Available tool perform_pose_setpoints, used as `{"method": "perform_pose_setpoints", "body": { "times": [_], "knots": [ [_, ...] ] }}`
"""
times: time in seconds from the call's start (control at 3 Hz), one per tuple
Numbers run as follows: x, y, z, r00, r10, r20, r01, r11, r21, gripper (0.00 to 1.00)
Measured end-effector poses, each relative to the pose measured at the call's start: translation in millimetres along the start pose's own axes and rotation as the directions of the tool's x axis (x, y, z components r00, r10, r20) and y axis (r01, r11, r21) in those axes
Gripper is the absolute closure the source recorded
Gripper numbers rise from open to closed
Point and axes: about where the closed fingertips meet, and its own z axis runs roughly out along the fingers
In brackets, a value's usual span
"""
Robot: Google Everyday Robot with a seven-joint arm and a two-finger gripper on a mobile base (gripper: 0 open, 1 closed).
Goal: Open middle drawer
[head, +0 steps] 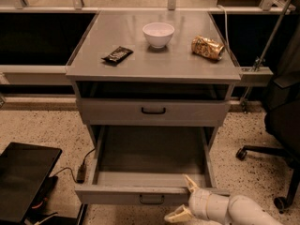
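- Centrally, the grey cabinet is seen filling the frame.
- The middle drawer is found pulled well out at lower centre, its front running left to right.
- The gripper is held spread wide at lower right, with nothing grasped.
- The drawer's handle is placed just left of it.

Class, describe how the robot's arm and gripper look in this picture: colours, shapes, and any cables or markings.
The gripper, at the bottom right by the front of the middle drawer, has two pale yellowish, tapered fingers. The arm behind it is cream-white, smooth and rounded, in tube-like segments. No cables or markings show.
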Motion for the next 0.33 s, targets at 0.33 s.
{"method": "perform_pose_setpoints", "body": {
  "times": [0.33],
  "knots": [
    [0.0,0.0,0.0,1.000,0.000,0.000,0.000,1.0000,0.000,0.00]
  ]
}}
